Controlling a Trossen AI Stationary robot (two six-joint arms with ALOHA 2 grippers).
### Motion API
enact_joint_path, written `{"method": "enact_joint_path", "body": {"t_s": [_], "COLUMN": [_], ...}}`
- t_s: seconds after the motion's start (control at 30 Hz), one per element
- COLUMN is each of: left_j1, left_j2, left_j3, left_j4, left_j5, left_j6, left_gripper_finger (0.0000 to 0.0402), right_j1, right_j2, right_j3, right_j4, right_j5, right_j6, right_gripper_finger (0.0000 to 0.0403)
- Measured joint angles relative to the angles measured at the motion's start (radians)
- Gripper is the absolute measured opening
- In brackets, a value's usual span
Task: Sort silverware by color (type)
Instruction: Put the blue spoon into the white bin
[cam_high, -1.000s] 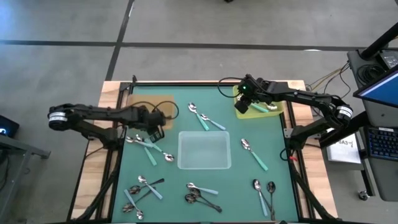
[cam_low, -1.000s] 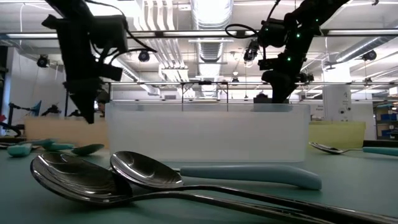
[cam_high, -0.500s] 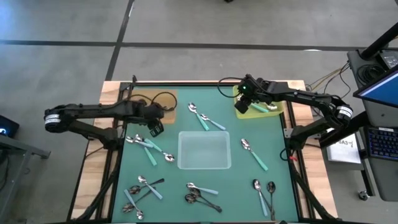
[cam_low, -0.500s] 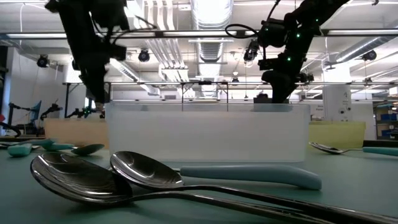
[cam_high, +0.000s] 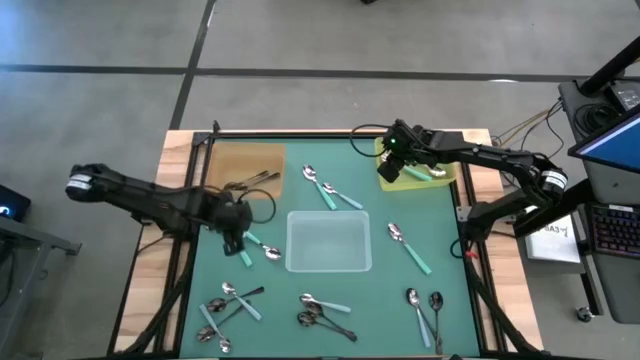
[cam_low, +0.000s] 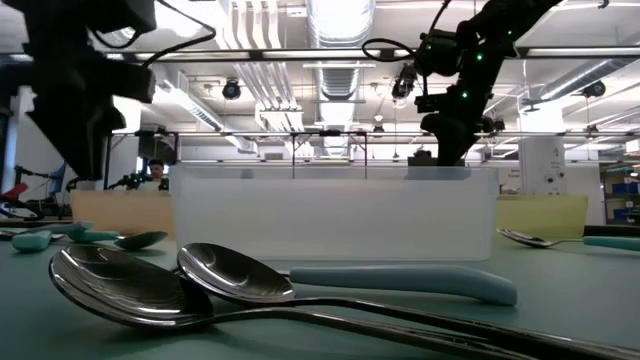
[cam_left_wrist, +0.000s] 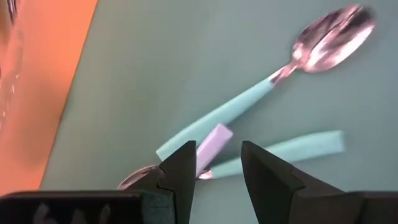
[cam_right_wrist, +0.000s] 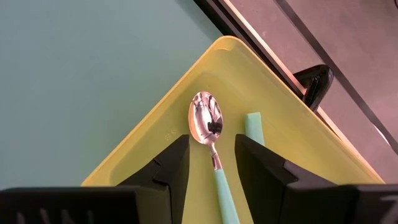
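High view: green table (cam_high: 380, 280), clear tray (cam_high: 328, 242) at centre, brown tray (cam_high: 243, 160) at 10 o'clock, yellow-green tray (cam_high: 440, 182) at 2 o'clock. Spoons (cam_high: 320, 312) scattered toward 6, open mat between. Left gripper (cam_high: 233, 247), fingers apart and empty, above teal-handled spoons (cam_left_wrist: 261, 93). Right gripper (cam_high: 390, 172), fingers apart, over teal-handled spoon (cam_right_wrist: 211, 134) in the yellow-green tray.

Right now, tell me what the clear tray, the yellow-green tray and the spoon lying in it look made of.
Clear tray: looks like frosted translucent plastic; the room shows dimly through its walls.
Yellow-green tray: probably matte moulded plastic, with rounded corners and an even colour.
Spoon: polished metal bowl, mirror-like reflections; its teal handle looks like smooth plastic, though that is uncertain.
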Motion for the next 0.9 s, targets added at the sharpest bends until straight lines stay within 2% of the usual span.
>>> {"method": "enact_joint_path", "body": {"t_s": [0.2, 0.5, 0.9], "left_j1": [-0.005, -0.005, -0.005], "left_j2": [0.007, 0.029, 0.157], "left_j3": [-0.078, -0.095, -0.141], "left_j4": [0.079, 0.107, 0.201], "left_j5": [-0.015, 0.003, 0.01], "left_j6": [-0.011, -0.069, -0.138], "left_gripper_finger": [0.0113, 0.0113, 0.0113], "right_j1": [0.0, 0.0, 0.0], "right_j2": [0.0, 0.0, 0.0], "right_j3": [0.0, 0.0, 0.0], "right_j4": [0.0, 0.0, 0.0], "right_j5": [0.0, 0.0, 0.0], "right_j6": [0.0, 0.0, 0.0], "right_gripper_finger": [0.0121, 0.0121, 0.0121]}}
